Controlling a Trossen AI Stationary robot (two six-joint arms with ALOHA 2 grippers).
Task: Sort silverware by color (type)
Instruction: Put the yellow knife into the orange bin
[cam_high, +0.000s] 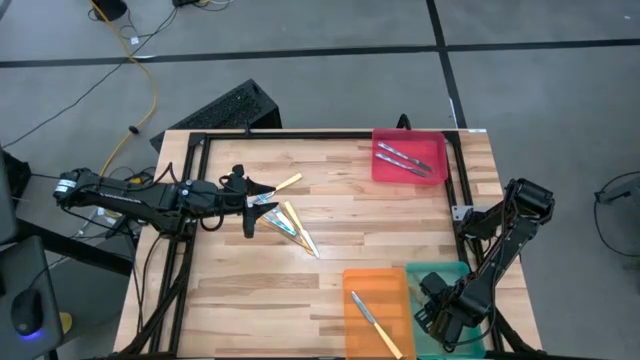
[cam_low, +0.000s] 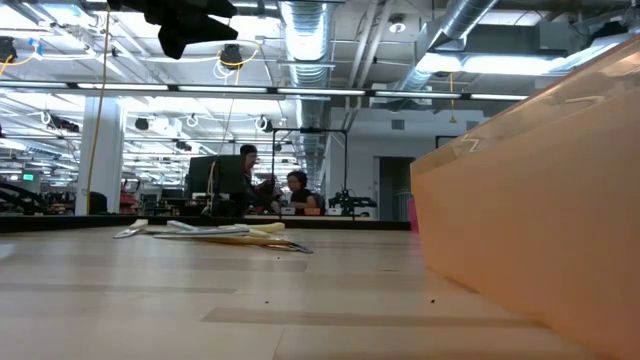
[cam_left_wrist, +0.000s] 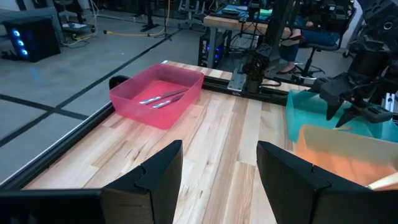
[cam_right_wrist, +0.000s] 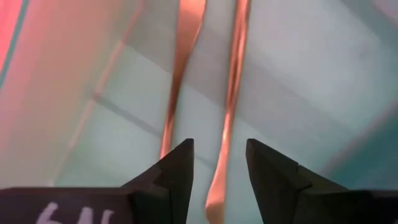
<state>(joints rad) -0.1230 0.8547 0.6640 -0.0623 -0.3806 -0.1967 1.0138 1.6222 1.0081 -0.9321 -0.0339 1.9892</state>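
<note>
A pile of silverware (cam_high: 288, 220) with yellow and light-blue handles lies on the wooden table, also seen in the low view (cam_low: 215, 232). My left gripper (cam_high: 256, 200) hovers open above the pile's left end, high over the table (cam_low: 190, 22); nothing is between its fingers (cam_left_wrist: 219, 177). My right gripper (cam_high: 440, 305) is open over the teal tray (cam_high: 452, 274). Two tan utensils (cam_right_wrist: 180, 74) (cam_right_wrist: 231, 93) lie flat on the tray's floor; one's end shows between my fingers (cam_right_wrist: 219, 180), and I see no touch.
The red tray (cam_high: 408, 158) at the far right holds two silver utensils (cam_left_wrist: 163, 98). The orange tray (cam_high: 378, 310) beside the teal one holds a yellow-handled utensil (cam_high: 372, 318). A black frame (cam_high: 300, 135) edges the table. People sit in the room beyond (cam_low: 270, 190).
</note>
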